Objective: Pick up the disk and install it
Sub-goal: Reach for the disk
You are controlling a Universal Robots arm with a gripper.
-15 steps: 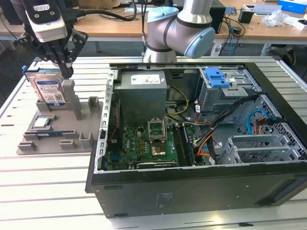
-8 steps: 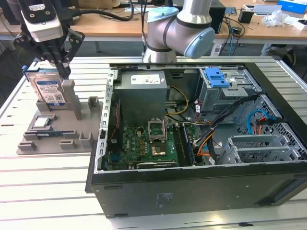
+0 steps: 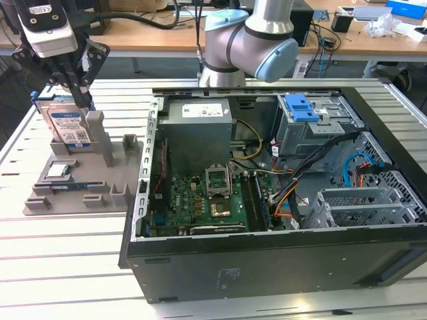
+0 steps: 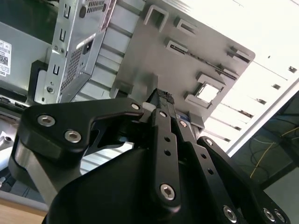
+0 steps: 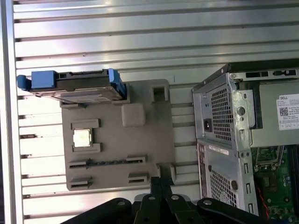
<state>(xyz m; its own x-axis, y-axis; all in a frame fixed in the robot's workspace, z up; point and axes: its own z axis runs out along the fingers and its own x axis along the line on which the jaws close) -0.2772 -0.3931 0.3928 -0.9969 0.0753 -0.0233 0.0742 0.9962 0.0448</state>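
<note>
My hand hovers empty, fingers pressed together, close over the disk standing on edge in the grey holder on the bench. Pick-up stage, I judge; grasping needs them parted.

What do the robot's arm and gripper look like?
The arm has silver-grey tube segments and rounded grey joints with pale blue round caps. The gripper is matt black: flat linkage bars with silver screw heads, narrow fingers with a ribbed pad. In the exterior view a white-and-grey box sits above it, and a black cable runs off from there.
</note>
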